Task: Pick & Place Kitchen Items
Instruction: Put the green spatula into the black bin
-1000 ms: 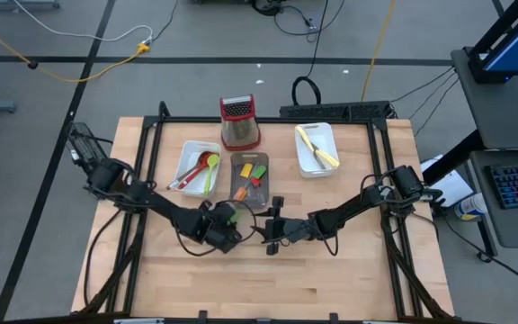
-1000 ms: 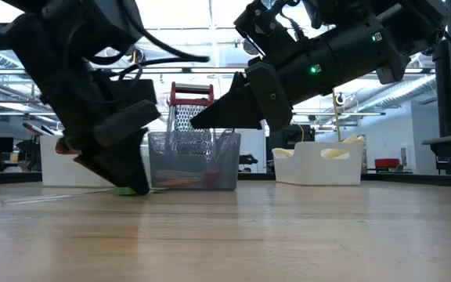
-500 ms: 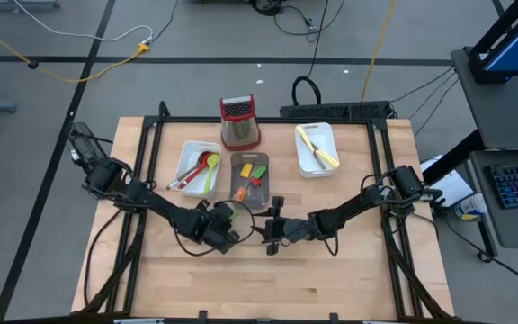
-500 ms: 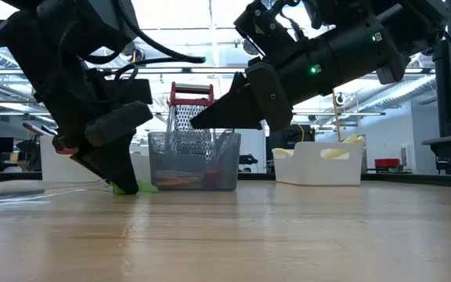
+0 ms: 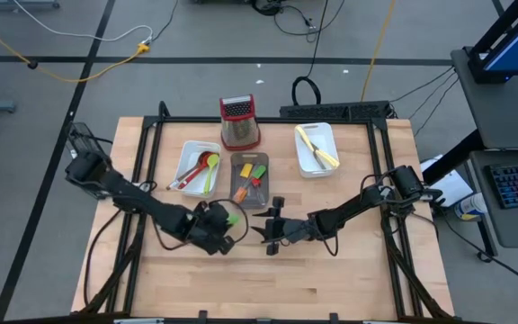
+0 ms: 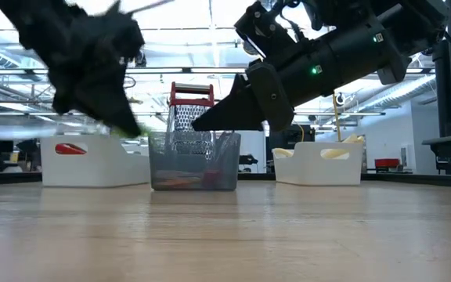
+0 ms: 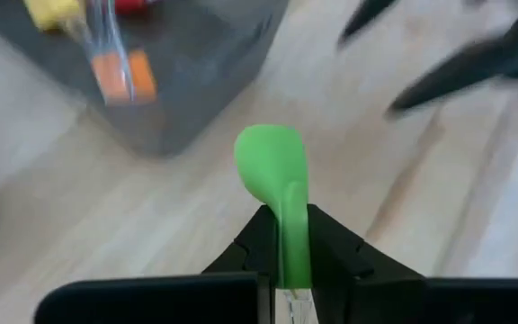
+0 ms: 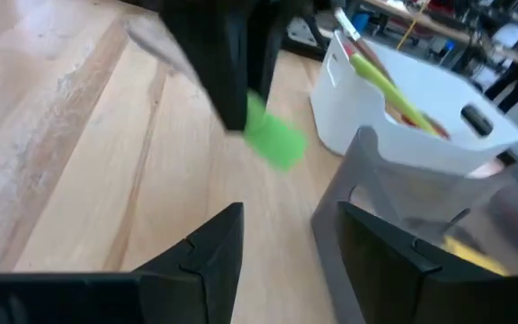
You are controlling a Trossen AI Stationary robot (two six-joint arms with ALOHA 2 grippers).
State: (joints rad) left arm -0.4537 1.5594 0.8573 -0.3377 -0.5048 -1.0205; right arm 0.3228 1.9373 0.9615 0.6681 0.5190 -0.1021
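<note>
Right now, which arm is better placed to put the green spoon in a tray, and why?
Left. Its gripper is shut on the green spoon, lifted near the grey tray; the right gripper is open and empty.

The near half of the table (image 5: 268, 283) is bare wood, so there is lots of room there. Along the far edge stand three trays (image 5: 250, 179) and a grater (image 5: 239, 122), close together. Both arms meet just before the grey tray but leave its top clear.

Table (image 5: 331, 279): pale wood, black-framed
On it: grater (image 5: 239, 121), two white trays (image 5: 187, 162) (image 5: 316, 148) (utensils inside), grey tray (image 5: 248, 184) between them
</note>
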